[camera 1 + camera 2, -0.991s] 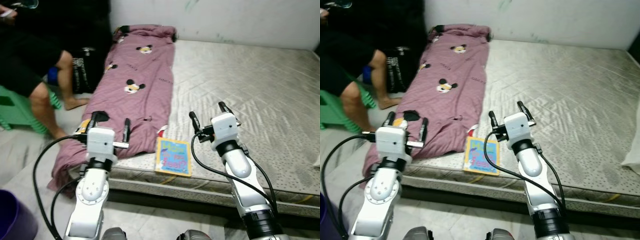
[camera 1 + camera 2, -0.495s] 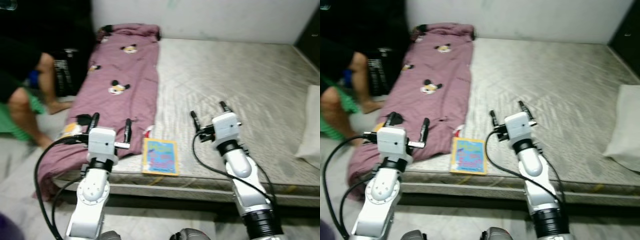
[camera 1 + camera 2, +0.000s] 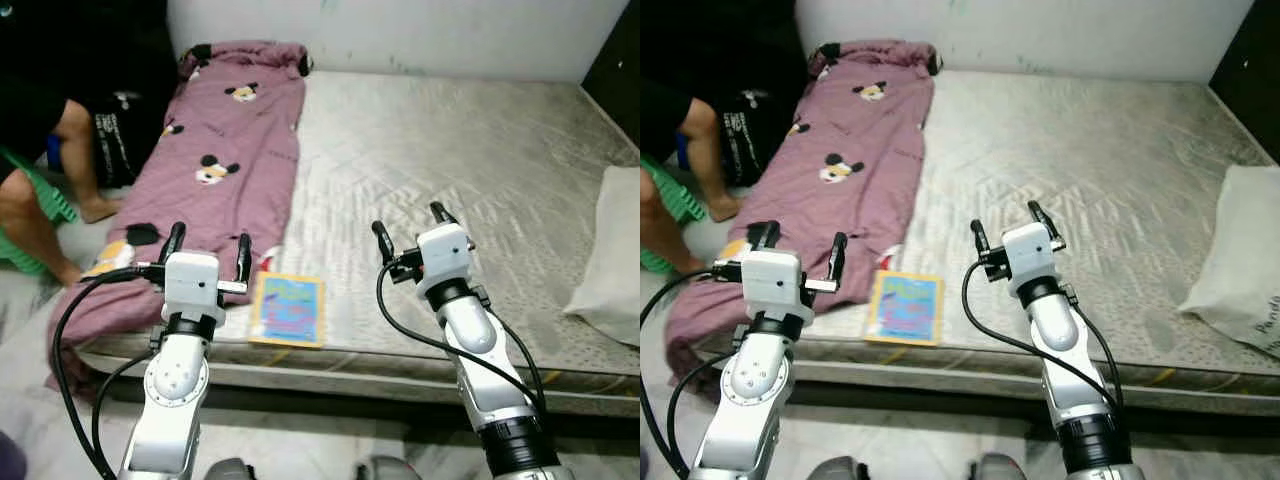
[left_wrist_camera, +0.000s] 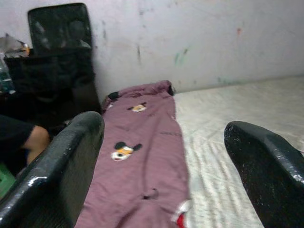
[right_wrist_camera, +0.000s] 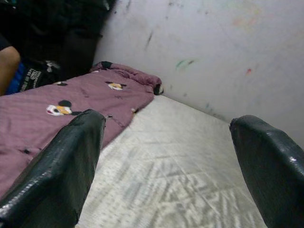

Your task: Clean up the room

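A: What is on the left side?

B: A person's leg [image 3: 35,205] beside a green stool [image 3: 30,225], on the floor just next to the bed [image 3: 440,150]. The purple blanket [image 3: 205,170] with cartoon mice lies along the bed's left edge and hangs over the near corner.

A: Where are the grippers?

B: The left gripper [image 3: 205,245] is above the near end of the blanket, its fingers wide apart and holding nothing. The right gripper [image 3: 408,226] is above the bare mattress, fingers also wide and empty.

A: And between them?

B: A yellow and blue book [image 3: 288,309] lies flat at the bed's front edge, just beside the blanket.

A: Further right?

B: Much free mattress, then a white cloth item [image 3: 608,262] at the right edge. I cannot tell what it is or what is inside.
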{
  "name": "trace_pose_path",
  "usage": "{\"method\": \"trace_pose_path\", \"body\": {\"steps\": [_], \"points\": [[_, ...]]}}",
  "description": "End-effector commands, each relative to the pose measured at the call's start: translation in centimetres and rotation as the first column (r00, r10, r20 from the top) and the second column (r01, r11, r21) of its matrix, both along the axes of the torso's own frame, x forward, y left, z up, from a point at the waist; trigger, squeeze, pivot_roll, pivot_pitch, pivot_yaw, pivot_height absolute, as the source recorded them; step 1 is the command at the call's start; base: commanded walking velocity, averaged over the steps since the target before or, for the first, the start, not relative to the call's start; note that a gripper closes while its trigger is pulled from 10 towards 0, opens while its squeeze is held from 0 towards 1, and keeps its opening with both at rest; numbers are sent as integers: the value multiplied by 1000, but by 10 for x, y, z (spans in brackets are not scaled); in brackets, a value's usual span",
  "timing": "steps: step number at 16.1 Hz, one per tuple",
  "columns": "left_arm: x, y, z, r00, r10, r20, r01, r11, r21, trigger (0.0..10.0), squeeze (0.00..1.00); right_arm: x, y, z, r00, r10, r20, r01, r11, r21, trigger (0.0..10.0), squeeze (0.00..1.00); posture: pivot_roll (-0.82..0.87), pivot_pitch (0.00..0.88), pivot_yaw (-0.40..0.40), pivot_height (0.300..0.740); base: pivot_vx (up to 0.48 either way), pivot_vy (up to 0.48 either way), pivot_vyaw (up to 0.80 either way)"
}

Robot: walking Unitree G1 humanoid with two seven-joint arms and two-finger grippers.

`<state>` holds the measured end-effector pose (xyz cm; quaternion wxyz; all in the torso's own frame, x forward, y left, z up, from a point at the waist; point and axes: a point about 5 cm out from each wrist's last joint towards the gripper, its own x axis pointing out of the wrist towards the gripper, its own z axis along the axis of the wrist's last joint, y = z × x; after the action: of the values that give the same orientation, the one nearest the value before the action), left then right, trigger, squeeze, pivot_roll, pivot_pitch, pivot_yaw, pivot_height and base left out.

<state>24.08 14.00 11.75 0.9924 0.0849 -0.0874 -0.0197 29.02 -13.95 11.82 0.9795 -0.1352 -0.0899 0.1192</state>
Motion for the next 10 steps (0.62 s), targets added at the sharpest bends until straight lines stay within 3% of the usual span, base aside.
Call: {"method": "trace_pose_path", "body": {"steps": [1,5,10], "points": [[1,-5,1,1000,-18,1,18,1000,-6,10000,0,0,-7,-2,1000,-16,-12,16,1000,-11,10000,0,-54,15,-14,740,0,-289,0],[1,-6,1,1000,-20,1,20,1000,-8,10000,0,1,-8,-2,1000,-18,-15,17,1000,-8,10000,0,-55,14,-15,740,0,-286,0],[1,-7,1,1000,-21,3,21,999,-41,10000,0,2,-9,-2,1000,-19,-15,19,1000,-7,10000,0,-54,9,-18,740,0,0,0]]}}
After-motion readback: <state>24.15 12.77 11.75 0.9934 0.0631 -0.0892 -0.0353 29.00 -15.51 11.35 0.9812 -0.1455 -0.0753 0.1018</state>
